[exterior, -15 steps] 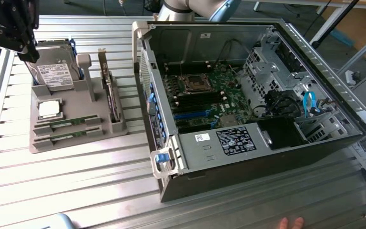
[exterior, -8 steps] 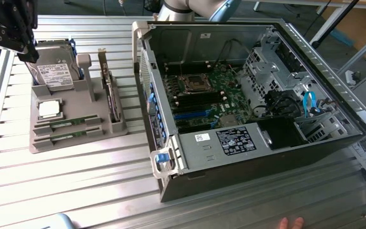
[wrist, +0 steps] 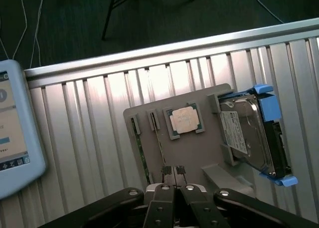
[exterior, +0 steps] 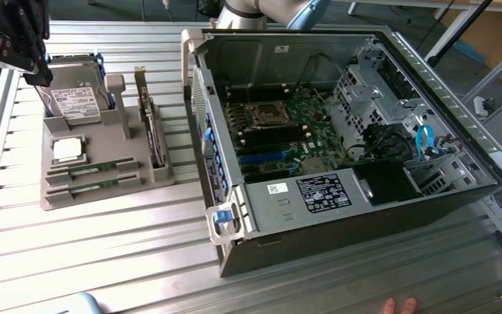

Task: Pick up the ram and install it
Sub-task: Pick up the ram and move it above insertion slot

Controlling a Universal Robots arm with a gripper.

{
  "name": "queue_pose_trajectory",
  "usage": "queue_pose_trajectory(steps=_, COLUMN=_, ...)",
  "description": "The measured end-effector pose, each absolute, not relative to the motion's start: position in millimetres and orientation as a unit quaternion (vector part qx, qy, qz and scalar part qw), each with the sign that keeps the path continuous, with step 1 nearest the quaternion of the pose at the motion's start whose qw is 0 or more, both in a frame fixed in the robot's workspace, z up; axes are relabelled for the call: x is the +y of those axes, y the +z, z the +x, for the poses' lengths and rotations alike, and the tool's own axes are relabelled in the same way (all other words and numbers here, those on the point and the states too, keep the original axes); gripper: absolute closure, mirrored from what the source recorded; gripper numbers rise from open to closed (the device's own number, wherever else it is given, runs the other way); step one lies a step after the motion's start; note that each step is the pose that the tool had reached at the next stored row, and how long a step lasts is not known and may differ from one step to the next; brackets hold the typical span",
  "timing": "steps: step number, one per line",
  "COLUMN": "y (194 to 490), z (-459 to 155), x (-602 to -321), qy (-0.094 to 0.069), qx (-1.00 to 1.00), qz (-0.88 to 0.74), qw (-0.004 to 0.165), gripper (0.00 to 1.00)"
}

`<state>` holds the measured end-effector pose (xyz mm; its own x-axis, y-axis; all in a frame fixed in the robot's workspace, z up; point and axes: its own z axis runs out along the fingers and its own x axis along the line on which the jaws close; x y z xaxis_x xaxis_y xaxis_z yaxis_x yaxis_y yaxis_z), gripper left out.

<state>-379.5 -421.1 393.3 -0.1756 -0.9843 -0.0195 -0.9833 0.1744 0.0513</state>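
Note:
Two ram sticks lie in slots at the front of a grey holder (exterior: 102,196): one ram stick (exterior: 91,169) and a second (exterior: 89,188) just in front of it. In the wrist view they are thin green edges, the ram (wrist: 159,144) and its neighbour (wrist: 139,149). My black gripper (exterior: 34,69) hangs high over the holder's far left end, near the hard drive, well apart from the sticks. In the wrist view the gripper (wrist: 173,172) is shut, fingertips together, holding nothing. The open computer case (exterior: 338,124) shows the motherboard's black memory slots (exterior: 273,137).
The holder also carries a hard drive (exterior: 76,98) in blue rails, a silver processor (exterior: 66,149) and an upright expansion card (exterior: 151,131). A white tablet (wrist: 15,133) lies on the ribbed metal table (exterior: 102,255). A person's fingertips (exterior: 399,305) show at the exterior view's bottom edge.

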Motion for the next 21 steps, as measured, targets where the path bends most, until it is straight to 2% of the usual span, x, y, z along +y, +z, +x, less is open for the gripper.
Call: queue_pose_trajectory(steps=21, y=393.3, z=-379.5, x=-421.1, qy=-0.026, qx=-0.758, qz=0.651, qw=0.009, gripper=0.89)
